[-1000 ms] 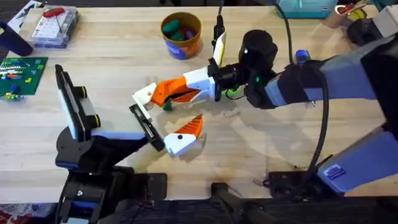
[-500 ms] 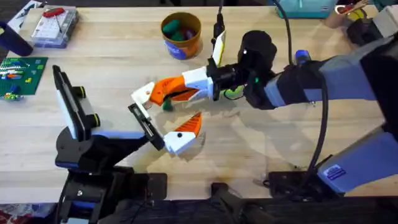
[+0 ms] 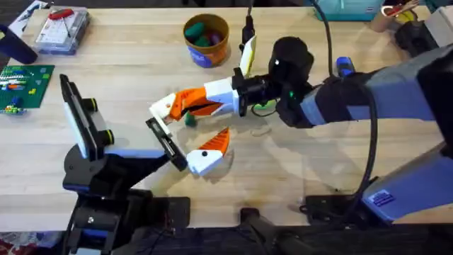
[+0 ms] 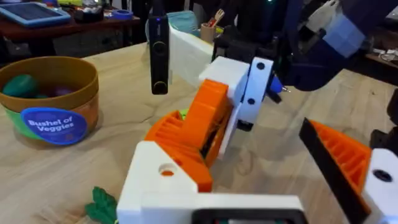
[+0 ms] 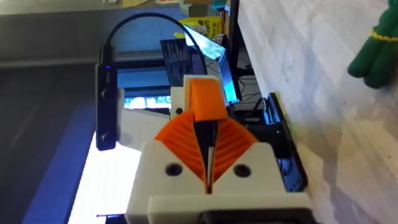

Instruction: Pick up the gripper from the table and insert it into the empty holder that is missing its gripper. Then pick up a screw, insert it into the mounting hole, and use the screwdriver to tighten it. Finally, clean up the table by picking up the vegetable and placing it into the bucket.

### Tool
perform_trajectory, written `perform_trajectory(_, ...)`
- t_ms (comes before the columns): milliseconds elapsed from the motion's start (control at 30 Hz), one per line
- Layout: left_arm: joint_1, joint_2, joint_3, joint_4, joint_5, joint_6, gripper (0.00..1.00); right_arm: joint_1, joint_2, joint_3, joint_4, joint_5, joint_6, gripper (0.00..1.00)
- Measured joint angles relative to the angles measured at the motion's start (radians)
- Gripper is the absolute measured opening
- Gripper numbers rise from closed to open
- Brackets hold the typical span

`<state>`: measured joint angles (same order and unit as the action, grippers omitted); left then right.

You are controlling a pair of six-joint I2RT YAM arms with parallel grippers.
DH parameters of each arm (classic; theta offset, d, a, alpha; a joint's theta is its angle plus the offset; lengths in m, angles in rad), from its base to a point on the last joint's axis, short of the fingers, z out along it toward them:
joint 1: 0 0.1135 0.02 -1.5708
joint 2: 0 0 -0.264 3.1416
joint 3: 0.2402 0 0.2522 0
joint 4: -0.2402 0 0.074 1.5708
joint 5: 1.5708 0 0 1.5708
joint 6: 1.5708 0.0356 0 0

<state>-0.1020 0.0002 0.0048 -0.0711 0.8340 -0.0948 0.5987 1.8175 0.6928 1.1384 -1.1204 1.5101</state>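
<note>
1. Orange ribbed body and white base plate are showing on the gripper (image 3: 172,108), which is being held above the wooden surface (image 3: 333,163) by the right claw (image 3: 185,104), its fingers clamped on it.
2. Just below, the holder (image 3: 164,140) is sitting at the left claw (image 3: 190,149), beside its mounted finger (image 3: 209,153); its spread cannot be judged.
3. Farther back, the bucket (image 3: 206,40) is standing.

The right arm's white-and-orange gripper (image 3: 185,106) reaches across the pale wooden table (image 3: 297,177) and clamps an orange ribbed wedge finger with a white base plate (image 3: 170,106). The left arm's narrow black slotted holder bar (image 3: 164,140) lies just below it. A round orange-tan bucket with a blue label (image 3: 206,40) stands behind.
</note>
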Motion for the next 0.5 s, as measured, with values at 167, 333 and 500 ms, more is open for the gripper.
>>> perform_trajectory(167,0.000,0.000,0.001,-0.003,0.030,0.000,0.990,0.004,-0.033,-0.064,0.053,0.043,0.000,0.018)
perform_trajectory(333,0.000,0.000,0.001,-0.008,0.071,0.001,0.990,0.008,-0.066,-0.099,0.051,0.058,-0.011,0.018)
perform_trajectory(500,0.000,0.000,0.001,-0.012,0.091,0.002,0.990,0.029,-0.066,-0.100,0.051,0.062,-0.023,0.018)
